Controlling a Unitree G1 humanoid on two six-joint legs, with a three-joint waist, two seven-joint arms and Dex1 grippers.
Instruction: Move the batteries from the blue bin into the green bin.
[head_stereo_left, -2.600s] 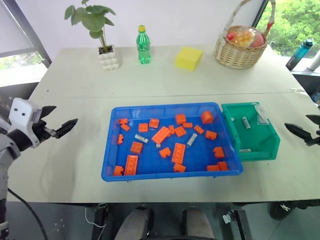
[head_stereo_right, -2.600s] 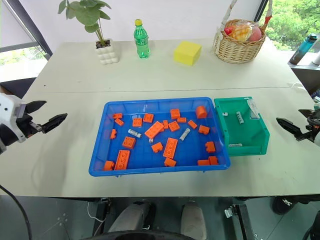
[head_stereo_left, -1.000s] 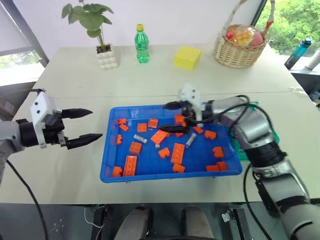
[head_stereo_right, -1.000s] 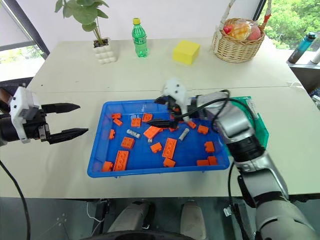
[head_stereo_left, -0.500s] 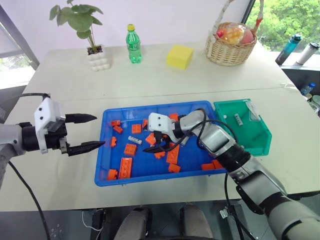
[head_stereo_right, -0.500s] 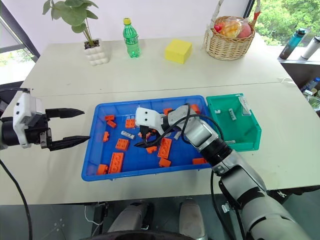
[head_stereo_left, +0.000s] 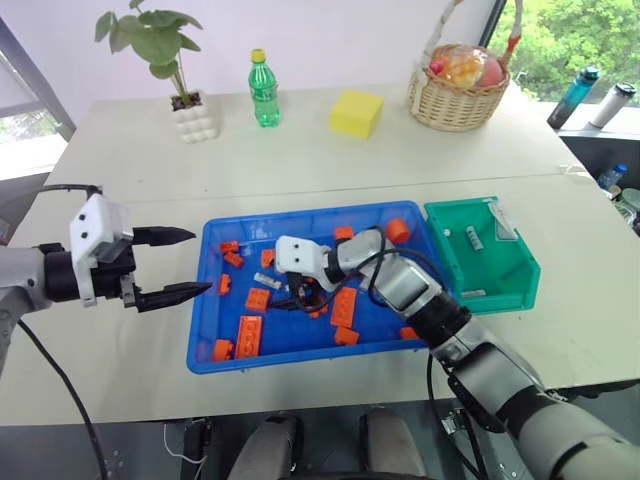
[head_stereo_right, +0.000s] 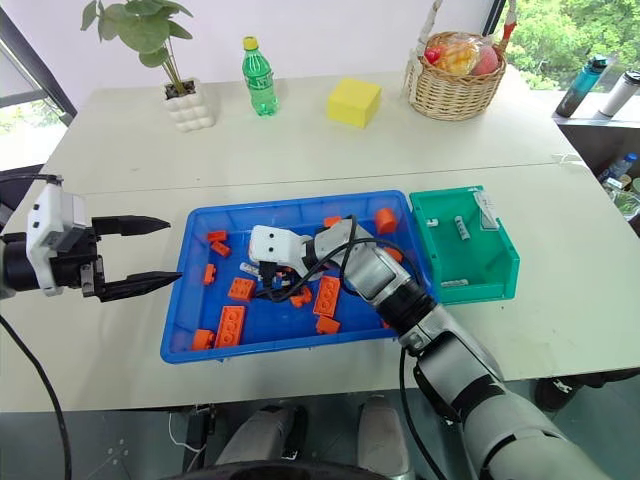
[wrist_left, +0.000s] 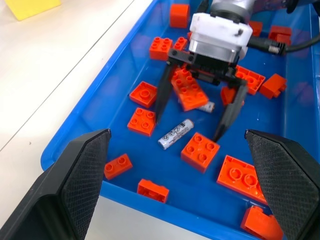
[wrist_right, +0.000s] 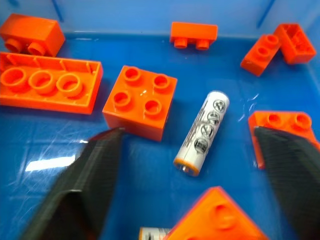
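Down at the near left, the left gripper (head_stereo_left: 178, 266) hung with fingers spread wide, empty, just outside the blue bin (head_stereo_left: 210, 350). Inside that bin, the right gripper (wrist_left: 194, 116) straddled a battery (wrist_left: 175, 134) among the orange bricks (head_stereo_left: 249, 336), jaws apart, not pinching it. Further right, the green bin (head_stereo_left: 513, 290) had another battery (head_stereo_left: 473, 238) in it.

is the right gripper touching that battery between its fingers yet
Apart. In the left wrist view the right gripper straddles the battery, blue floor showing on both sides; the right wrist view shows the same gaps.
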